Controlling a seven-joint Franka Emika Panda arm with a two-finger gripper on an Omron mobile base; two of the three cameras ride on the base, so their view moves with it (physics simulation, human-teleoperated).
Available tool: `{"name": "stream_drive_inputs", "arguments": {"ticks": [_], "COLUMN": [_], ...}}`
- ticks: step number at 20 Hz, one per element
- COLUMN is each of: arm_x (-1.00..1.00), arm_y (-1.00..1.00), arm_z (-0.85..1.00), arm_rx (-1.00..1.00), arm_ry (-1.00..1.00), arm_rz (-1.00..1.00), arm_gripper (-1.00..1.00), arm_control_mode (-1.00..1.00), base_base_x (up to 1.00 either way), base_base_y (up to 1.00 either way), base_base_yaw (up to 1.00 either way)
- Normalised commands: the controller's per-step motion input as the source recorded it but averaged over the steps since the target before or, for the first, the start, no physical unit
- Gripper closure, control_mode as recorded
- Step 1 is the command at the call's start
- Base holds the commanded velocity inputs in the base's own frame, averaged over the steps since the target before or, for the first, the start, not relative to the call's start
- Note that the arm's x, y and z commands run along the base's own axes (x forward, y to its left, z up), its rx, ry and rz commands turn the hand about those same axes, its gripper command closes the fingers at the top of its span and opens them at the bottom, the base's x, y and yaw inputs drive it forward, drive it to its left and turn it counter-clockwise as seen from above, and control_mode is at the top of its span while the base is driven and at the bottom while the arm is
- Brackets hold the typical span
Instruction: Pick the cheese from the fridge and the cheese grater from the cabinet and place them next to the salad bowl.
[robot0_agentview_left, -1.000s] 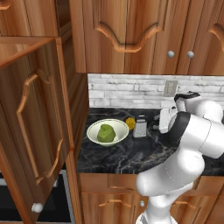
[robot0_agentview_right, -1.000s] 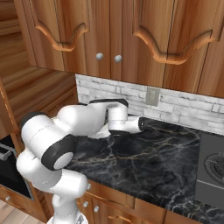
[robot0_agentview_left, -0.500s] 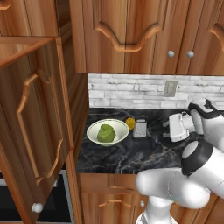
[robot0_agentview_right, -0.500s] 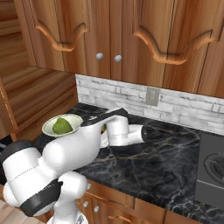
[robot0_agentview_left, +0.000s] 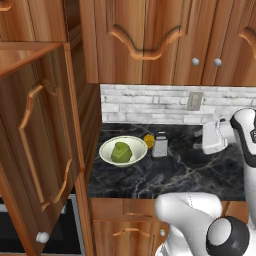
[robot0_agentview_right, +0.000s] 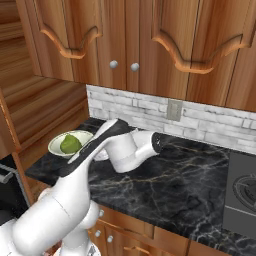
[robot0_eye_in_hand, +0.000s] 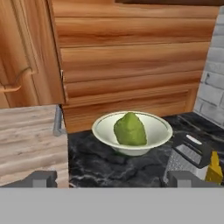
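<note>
Two task items sit on the dark marble counter (robot0_agentview_left: 190, 175) just right of the salad bowl (robot0_agentview_left: 123, 150): the cheese (robot0_agentview_left: 148, 140), a small yellow chunk, and the cheese grater (robot0_agentview_left: 160, 145), a pale silver tapered piece standing upright with its dark handle on top. Cheese lies between bowl and grater, close to both; contact with either cannot be judged. The bowl is white and shallow, with a green leafy lump in its middle. In the hand view the bowl (robot0_eye_in_hand: 131, 131) is centre frame, the grater (robot0_eye_in_hand: 186, 157) at lower right and the cheese (robot0_eye_in_hand: 214, 168) just beyond it at the frame edge. The gripper (robot0_eye_in_hand: 113, 178) has its two dark finger tips set wide apart, nothing between them, and looks toward the bowl from the right along the counter. In the left base view the white hand hangs above the counter, well right of the grater. The cabinet door (robot0_agentview_left: 42, 145) stands swung open at left. A grey-white brick backsplash (robot0_agentview_left: 150, 105) with a wall outlet (robot0_agentview_left: 194, 101) runs behind the counter, under closed wood cupboards (robot0_agentview_left: 150, 40).
</note>
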Motion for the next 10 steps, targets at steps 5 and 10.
{"name": "stream_drive_inputs", "arguments": {"ticks": [5, 10], "arm_x": [-0.80, -0.83], "arm_y": [0.04, 0.00], "arm_z": [0.73, 0.49], "arm_rx": [0.00, 0.00], "arm_ry": [0.21, 0.25], "arm_rz": [-0.16, -0.21], "arm_gripper": [-1.00, -1.00], "arm_control_mode": [-1.00, -1.00], "base_base_x": [0.00, 0.00], "base_base_y": [0.00, 0.00], "base_base_yaw": [0.00, 0.00]}}
